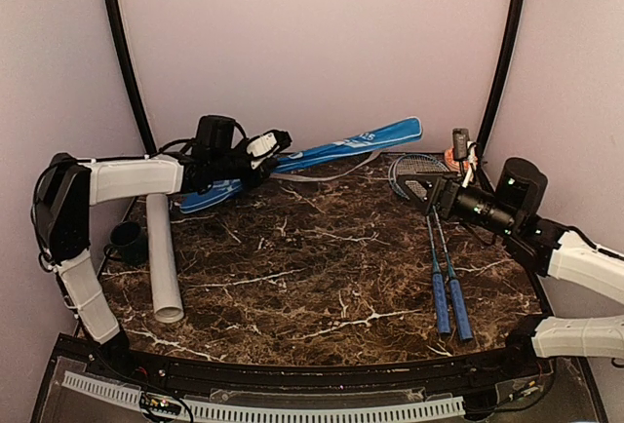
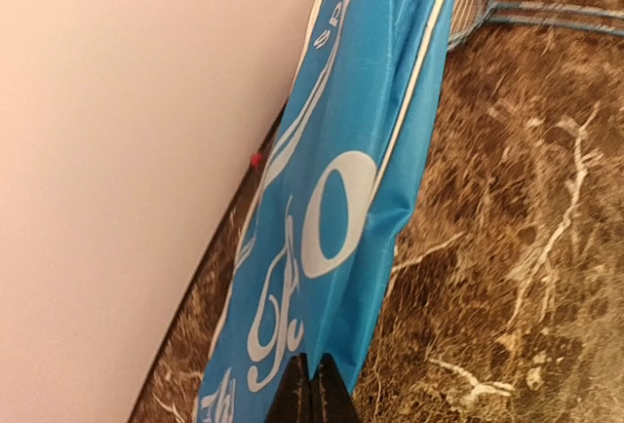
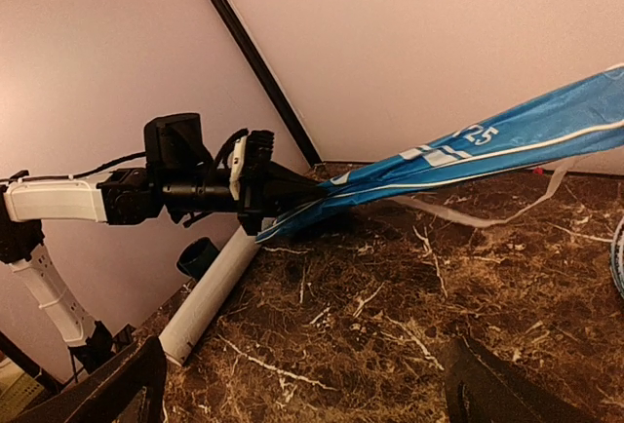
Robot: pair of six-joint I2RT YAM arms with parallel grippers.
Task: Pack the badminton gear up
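The blue racket cover (image 1: 331,150) with white lettering stretches along the back wall, raised off the table. My left gripper (image 1: 278,146) is shut on it partway along; its closed fingertips (image 2: 312,389) pinch the blue fabric (image 2: 351,150). The cover (image 3: 468,150) and left gripper (image 3: 292,189) also show in the right wrist view. Two blue-handled rackets (image 1: 444,282) lie at the right, heads toward the back. My right gripper (image 1: 432,195) hovers over the racket heads, open and empty (image 3: 307,405). The long white tube (image 1: 163,257) lies at the left. I cannot make out any shuttlecocks.
A small black cup (image 1: 127,238) stands left of the tube. Small orange and white things (image 1: 456,157) sit in the back right corner, too small to identify. The cover's pale strap (image 3: 487,213) trails on the marble table (image 1: 312,277). Walls close in on three sides.
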